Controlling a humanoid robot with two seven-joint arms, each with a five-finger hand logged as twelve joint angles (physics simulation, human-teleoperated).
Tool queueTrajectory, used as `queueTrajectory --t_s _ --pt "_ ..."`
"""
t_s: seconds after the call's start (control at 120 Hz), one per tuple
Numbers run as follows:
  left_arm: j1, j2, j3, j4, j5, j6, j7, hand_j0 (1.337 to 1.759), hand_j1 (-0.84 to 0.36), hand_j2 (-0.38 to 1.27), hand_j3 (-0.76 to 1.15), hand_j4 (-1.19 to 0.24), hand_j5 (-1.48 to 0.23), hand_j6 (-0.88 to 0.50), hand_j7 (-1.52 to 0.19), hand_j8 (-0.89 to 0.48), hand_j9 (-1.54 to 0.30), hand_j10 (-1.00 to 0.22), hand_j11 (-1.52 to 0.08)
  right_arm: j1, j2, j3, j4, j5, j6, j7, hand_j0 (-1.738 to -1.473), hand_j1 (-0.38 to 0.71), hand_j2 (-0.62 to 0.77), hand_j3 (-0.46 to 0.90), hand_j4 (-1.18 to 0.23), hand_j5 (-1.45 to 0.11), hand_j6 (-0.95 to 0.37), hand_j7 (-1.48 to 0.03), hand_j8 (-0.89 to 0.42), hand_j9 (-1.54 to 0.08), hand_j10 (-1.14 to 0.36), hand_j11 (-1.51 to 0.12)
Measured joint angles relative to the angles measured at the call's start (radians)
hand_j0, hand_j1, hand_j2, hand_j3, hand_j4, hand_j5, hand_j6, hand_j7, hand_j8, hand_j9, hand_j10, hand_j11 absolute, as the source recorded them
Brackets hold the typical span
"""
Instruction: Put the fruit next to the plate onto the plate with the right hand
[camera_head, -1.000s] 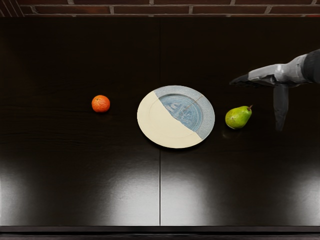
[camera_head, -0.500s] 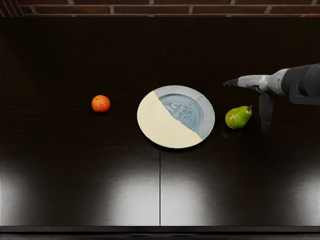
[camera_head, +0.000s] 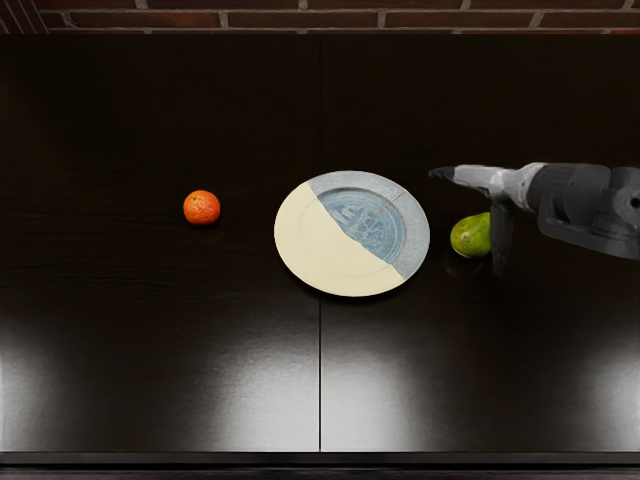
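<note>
There's the green pear (camera_head: 468, 236), lying on its side right of centre in the frame, just beside the plate's right rim but not on it. A narrow strip of dark tabletop shows between fruit and rim. The pear's right end is hidden behind a grey thumb hanging straight down in front of it; whether thumb and fruit touch, I can't tell from here.

That thumb belongs to the right hand (camera_head: 497, 186), coming in from the right edge on a bulky grey-and-black forearm. The fingers (camera_head: 450, 175) are stretched out flat, pointing left, above the pear and toward the plate's upper right edge. Spread wide, nothing in its grasp.

The plate (camera_head: 308, 240) sits dead centre, round, cream on its lower left half and blue-grey with a pattern on its upper right. Nothing lies on it.

Further out, well apart on the left side of the frame, a small orange (camera_head: 201, 207) rests alone. All of this is on a glossy black table (camera_head: 200, 350), with a brick wall (camera_head: 300, 18) along the top edge.
</note>
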Motion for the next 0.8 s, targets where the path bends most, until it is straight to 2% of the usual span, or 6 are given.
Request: queueTrajectory --t_s 0.342,0.8 --pt "0.001 0.000 0.000 0.000 0.000 0.000 0.000 1.658 0.33 0.00 0.00 -0.02 -0.02 -0.02 -0.02 -0.02 -0.02 -0.02 -0.02 -0.056 0.013 -0.001 0.003 -0.073 -0.097 0.000 -1.658 -0.33 0.00 0.00 -0.02 -0.03 -0.03 -0.03 -0.02 -0.03 -0.02 -0.03" --pt "0.001 0.000 0.000 0.000 0.000 0.000 0.000 1.658 0.33 0.00 0.00 -0.02 -0.02 -0.02 -0.02 -0.02 -0.02 -0.02 -0.02 -0.144 0.006 -0.001 -0.002 -0.174 -0.189 0.000 -1.658 -0.18 -0.03 0.00 -0.15 -0.19 -0.15 -0.19 -0.15 -0.19 -0.15 -0.19"
